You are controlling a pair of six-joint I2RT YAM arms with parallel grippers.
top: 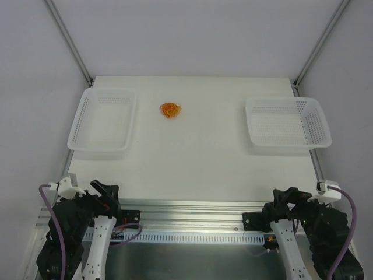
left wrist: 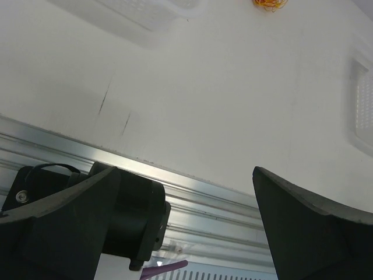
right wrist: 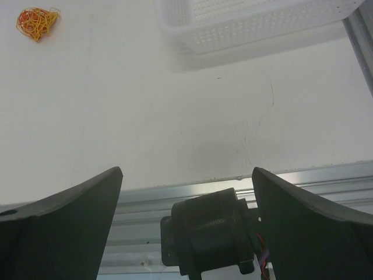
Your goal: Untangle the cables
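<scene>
The cables are a small knot of thin red-orange and yellow loops lying on the white table at the far middle. The same cables sit at the top edge of the left wrist view, and the cables show at the upper left of the right wrist view. My left gripper rests folded at the near left edge, open and holding nothing. My right gripper rests at the near right edge, likewise open and holding nothing. Both are far from the tangle.
A white mesh basket stands at the far left and another white basket at the far right. A metal rail runs along the table's near edge between the arm bases. Grey walls enclose the table.
</scene>
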